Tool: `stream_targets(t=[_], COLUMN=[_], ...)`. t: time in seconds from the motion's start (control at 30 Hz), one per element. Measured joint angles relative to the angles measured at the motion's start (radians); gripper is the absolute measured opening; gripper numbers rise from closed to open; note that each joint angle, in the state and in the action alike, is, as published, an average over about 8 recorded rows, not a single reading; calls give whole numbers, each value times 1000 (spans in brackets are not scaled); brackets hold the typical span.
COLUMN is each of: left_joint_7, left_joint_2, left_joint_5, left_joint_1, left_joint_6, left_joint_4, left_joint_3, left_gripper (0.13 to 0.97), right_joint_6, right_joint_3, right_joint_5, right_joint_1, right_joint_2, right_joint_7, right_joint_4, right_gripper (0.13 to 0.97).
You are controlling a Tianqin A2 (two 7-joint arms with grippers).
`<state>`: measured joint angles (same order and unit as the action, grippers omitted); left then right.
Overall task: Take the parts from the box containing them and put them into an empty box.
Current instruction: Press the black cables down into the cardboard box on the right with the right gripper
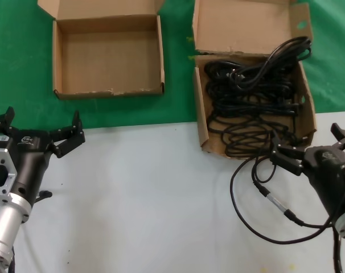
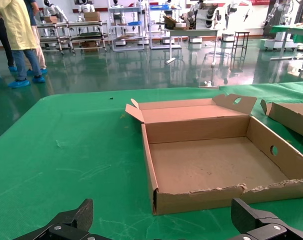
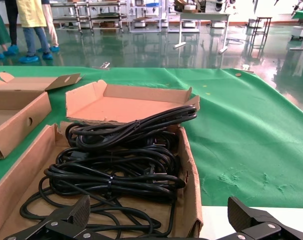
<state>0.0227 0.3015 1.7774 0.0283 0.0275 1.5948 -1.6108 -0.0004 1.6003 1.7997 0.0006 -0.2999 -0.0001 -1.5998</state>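
The box with the parts (image 1: 200,116) stands at the right, its tall back flap bearing green marks. Several coiled black power cords (image 1: 249,105) fill it; they also show in the right wrist view (image 3: 116,165). One cord (image 1: 286,51) lies over the back rim. The empty box (image 1: 108,90), wide and low with a ragged front rim, stands at the back left and shows in the left wrist view (image 2: 201,197). My left gripper (image 1: 41,128) is open and empty, short of the empty box. My right gripper (image 1: 312,145) is open and empty at the full box's front right corner.
A loose thin black cable with metal connectors (image 1: 275,202) loops on the white table (image 1: 150,199) near my right gripper. Green cloth (image 1: 19,68) covers the surface under the empty box and the back part of the full box. People and racks stand far behind in the wrist views.
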Motion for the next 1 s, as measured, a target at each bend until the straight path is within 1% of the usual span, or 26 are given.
stream_targets(t=[0.8, 1.0], left_joint_7=[0, 0], left_joint_2=[0, 0], left_joint_5=[0, 0], left_joint_1=[0, 0], left_joint_6=[0, 0], left_joint_4=[0, 0], left_joint_3=[0, 0], left_gripper=[966, 966], right_joint_6=[0, -13], right_joint_3=[1, 5], right_joint_5=[0, -19], right_joint_1=[0, -8], right_joint_2=[-2, -15], right_joint_7=[0, -23], right_joint_4=[0, -14], right_gripper=[966, 966])
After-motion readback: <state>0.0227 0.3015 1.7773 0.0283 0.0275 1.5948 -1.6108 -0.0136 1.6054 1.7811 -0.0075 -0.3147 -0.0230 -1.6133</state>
